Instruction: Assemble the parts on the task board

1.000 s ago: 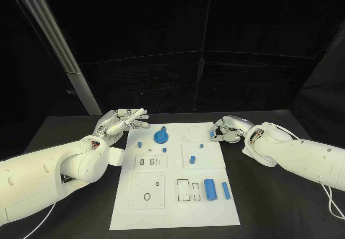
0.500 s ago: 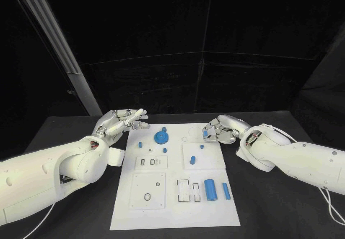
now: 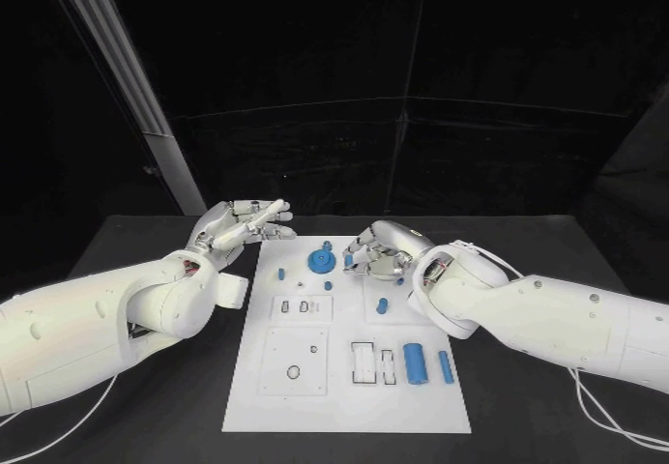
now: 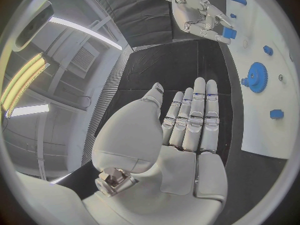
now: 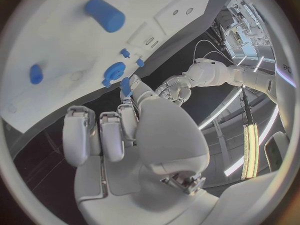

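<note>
Holding one small blue peg (image 4: 229,33), my right hand (image 3: 379,250) hovers over the flat white task board (image 3: 419,406); my left hand (image 3: 240,224) is empty, fingers straight.

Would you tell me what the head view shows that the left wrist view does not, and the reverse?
Head view, not the left wrist view: the near end of the task board, with two long blue cylinders lying on it. Left wrist view, not the head view: the palm side of the left hand, empty, fingers straight, and plainly the small blue piece pinched in the right hand. Both: the blue gear and the right hand over the board's far end.
</note>
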Controlling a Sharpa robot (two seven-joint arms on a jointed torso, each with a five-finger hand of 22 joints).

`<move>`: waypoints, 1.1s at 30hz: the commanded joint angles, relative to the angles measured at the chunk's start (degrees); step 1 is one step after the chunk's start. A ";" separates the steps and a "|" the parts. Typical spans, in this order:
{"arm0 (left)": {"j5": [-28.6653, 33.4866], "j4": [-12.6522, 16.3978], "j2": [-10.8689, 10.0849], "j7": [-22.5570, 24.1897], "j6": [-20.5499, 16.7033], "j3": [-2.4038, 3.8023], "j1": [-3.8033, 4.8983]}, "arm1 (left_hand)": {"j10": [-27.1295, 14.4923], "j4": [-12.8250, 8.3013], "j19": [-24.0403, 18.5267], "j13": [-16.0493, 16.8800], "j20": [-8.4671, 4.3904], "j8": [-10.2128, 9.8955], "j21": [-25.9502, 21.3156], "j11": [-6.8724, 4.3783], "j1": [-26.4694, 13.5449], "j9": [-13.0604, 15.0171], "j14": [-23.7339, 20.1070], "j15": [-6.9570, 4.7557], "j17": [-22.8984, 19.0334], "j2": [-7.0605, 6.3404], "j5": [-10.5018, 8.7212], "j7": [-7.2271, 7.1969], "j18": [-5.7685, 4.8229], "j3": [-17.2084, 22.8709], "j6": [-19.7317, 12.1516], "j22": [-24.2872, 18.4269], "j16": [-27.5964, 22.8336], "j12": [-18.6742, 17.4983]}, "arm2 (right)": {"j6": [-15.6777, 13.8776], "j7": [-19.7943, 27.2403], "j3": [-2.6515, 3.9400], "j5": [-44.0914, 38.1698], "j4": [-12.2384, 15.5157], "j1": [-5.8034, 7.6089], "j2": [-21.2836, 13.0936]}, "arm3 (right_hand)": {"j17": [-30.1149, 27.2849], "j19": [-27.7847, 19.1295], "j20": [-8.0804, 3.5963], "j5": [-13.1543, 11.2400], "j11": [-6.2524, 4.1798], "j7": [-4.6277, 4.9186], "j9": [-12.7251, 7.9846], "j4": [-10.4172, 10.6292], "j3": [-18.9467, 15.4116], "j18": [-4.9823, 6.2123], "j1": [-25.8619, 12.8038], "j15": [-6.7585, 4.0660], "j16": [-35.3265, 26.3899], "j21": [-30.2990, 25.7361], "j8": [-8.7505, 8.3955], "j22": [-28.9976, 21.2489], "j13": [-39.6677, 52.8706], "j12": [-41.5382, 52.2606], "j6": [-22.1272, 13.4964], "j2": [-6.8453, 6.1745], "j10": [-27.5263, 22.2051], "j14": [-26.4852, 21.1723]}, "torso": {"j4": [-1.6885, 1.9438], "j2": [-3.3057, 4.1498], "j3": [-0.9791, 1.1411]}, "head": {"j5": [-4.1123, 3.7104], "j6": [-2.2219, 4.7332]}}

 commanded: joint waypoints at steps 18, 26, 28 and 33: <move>3.76 -0.57 0.71 0.03 0.48 0.04 1.03 | -0.01 -0.25 0.26 0.01 0.14 -0.07 -0.34 0.25 0.02 0.01 -0.34 0.14 0.08 -0.16 -0.21 0.04 0.79 -0.02 -0.02 -0.08 -0.23 -0.09 | 3.84 -3.71 -2.36 -9.46 -2.54 -2.17 8.17 | 8.45 -0.08 -0.26 0.82 -0.67 -0.62 -0.01 0.04 1.41 -0.59 -1.52 -0.23 -0.31 0.01 0.13 0.15 -2.25 -0.56 1.24 -1.30 0.14 4.48 | -0.01 -0.03 -0.01 | 1.88 -1.33; 3.79 -0.68 0.97 0.06 0.56 0.04 1.06 | 0.05 -0.27 0.24 0.02 0.15 -0.06 -0.38 0.24 0.02 0.03 -0.37 0.14 0.09 -0.16 -0.21 0.03 0.79 -0.01 0.03 -0.10 -0.29 -0.08 | 5.30 -3.78 -2.37 -11.30 -2.37 -2.51 8.93 | 8.54 -0.04 -0.26 0.80 -0.68 -0.60 -0.02 -0.13 1.52 -0.61 -1.80 -0.23 -0.27 0.04 0.07 0.23 -2.22 -0.54 1.27 -1.78 0.16 4.50 | -0.05 -0.01 -0.01 | 2.13 -1.97; 3.79 -0.71 1.00 0.05 0.55 0.04 1.06 | 0.05 -0.27 0.24 0.02 0.15 -0.06 -0.38 0.24 0.02 0.03 -0.37 0.14 0.09 -0.16 -0.21 0.03 0.79 -0.01 0.03 -0.10 -0.29 -0.08 | 5.74 -3.87 -2.38 -11.64 -2.33 -2.54 8.98 | 8.53 -0.06 -0.26 0.80 -0.67 -0.60 -0.02 -0.14 1.53 -0.60 -1.94 -0.22 -0.28 0.01 0.06 0.18 -2.23 -0.55 1.30 -1.93 0.16 4.50 | -0.07 0.00 0.00 | 2.17 -2.02; 3.79 -0.74 1.07 0.04 0.56 0.04 1.07 | 0.05 -0.27 0.24 0.02 0.15 -0.06 -0.38 0.24 0.02 0.03 -0.37 0.14 0.09 -0.16 -0.21 0.03 0.79 -0.01 0.03 -0.10 -0.29 -0.08 | 6.80 -4.24 -2.38 -12.09 -2.34 -2.59 8.99 | 8.52 -0.07 -0.26 0.81 -0.66 -0.59 -0.02 -0.13 1.55 -0.59 -2.07 -0.22 -0.29 0.01 0.05 0.17 -2.28 -0.62 1.32 -2.02 0.12 4.50 | -0.09 -0.03 -0.03 | 2.15 -2.20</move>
